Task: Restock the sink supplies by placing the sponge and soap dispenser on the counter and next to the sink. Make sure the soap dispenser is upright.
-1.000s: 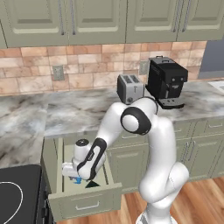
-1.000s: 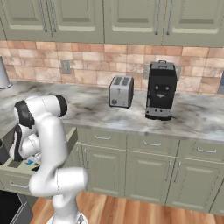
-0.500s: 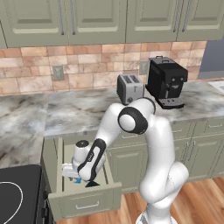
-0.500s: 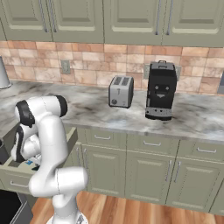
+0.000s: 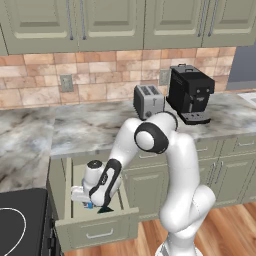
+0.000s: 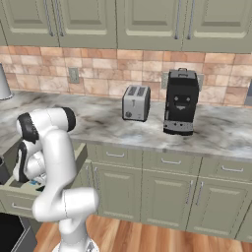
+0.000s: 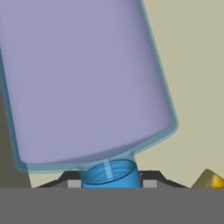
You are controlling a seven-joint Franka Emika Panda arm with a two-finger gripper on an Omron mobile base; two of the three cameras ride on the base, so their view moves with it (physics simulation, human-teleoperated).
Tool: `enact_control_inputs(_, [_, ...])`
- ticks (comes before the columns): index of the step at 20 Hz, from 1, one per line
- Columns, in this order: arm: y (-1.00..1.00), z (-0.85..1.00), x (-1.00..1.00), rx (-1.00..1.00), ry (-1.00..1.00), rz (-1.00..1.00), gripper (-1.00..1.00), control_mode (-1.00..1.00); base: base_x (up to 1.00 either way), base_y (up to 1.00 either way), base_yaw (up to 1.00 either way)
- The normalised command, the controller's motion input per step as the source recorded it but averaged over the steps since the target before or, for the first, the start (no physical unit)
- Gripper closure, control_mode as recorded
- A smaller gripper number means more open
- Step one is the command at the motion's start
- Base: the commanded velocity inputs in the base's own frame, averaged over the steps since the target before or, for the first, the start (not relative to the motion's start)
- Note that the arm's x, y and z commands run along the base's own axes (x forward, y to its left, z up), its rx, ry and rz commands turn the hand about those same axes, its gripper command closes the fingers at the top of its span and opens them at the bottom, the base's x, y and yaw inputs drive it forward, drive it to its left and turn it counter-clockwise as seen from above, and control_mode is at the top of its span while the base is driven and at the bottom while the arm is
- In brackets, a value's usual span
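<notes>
The soap dispenser [image 7: 83, 78] lies in an open drawer [image 5: 95, 227] under the counter [image 5: 90, 130]. Its lavender-blue body looms large in the hand view, and its blue pump collar sits low in the frame. My gripper [image 7: 111, 181] is down in that drawer, and its fingers press against both sides of the blue collar. From the left base view, the gripper [image 5: 92, 202] shows at the end of the bent arm, with a bit of blue beside it. A yellow corner of the sponge [image 7: 210, 180] peeks in beside the bottle. A corner of the sink is in view at the far right of the counter.
A toaster [image 5: 148, 101] and a black coffee machine [image 5: 191, 94] stand at the back of the marble counter. The black stovetop [image 5: 20, 225] lies left of the drawer. Olive-green cabinet fronts [image 6: 162, 197] run to the right.
</notes>
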Motion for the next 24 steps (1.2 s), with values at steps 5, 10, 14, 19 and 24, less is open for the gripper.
enact_control_inputs(5, [0.0,0.47,-0.01,0.0,-0.07,0.0,1.0,-1.0,0.0,0.0,0.0])
enact_control_inputs(10, [-0.09,0.89,-0.21,0.0,-0.08,0.0,1.0,-1.0,0.0,0.0,0.0])
enact_control_inputs(14, [-0.27,1.0,-0.36,0.0,-0.08,0.0,1.0,-1.0,0.0,0.0,0.0])
enact_control_inputs(19, [-0.3,1.0,-0.16,0.0,0.0,-0.07,1.0,-1.0,0.0,0.0,0.0])
enact_control_inputs(24, [-0.29,1.0,-0.01,0.0,0.0,-0.11,1.0,-1.0,0.0,0.0,0.0])
